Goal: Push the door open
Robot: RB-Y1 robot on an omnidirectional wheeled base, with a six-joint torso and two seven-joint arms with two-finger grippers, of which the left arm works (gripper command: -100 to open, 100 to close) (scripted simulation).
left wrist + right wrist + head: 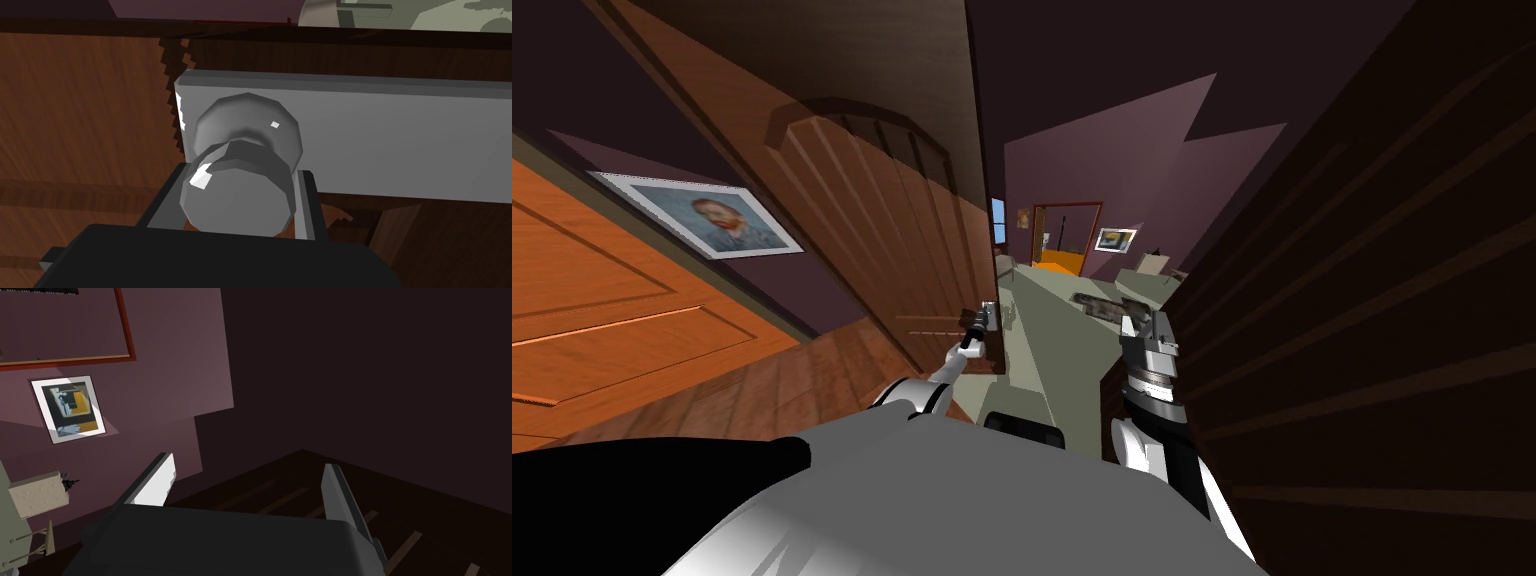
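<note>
left hand (pixel 241 172): closed on the round grey door knob (pixel 235 200), one finger pressed to each side of it, with the dark hand body directly behind. the knob's stem runs into a rectangular grey plate (pixel 400 140) fixed to the brown wooden door (pixel 75 125), close to the door's free edge. head view: the door (pixel 892 230), built of vertical planks under an arched top, stands ahead and to the left; the left hand (pixel 982 322) meets it at the free edge, arm stretched forward. beside that edge is an opening that shows a grey-green floor (pixel 1052 330) and purple walls beyond. right hand (pixel 1144 325): raised in the opening, to the right of the door's edge, apart from the knob. right wrist view: right hand (pixel 247 475) open, fingers spread, nothing between them. a framed portrait (pixel 707 225) hangs on the wall left of the door, next to an orange panelled door (pixel 612 300)
</note>
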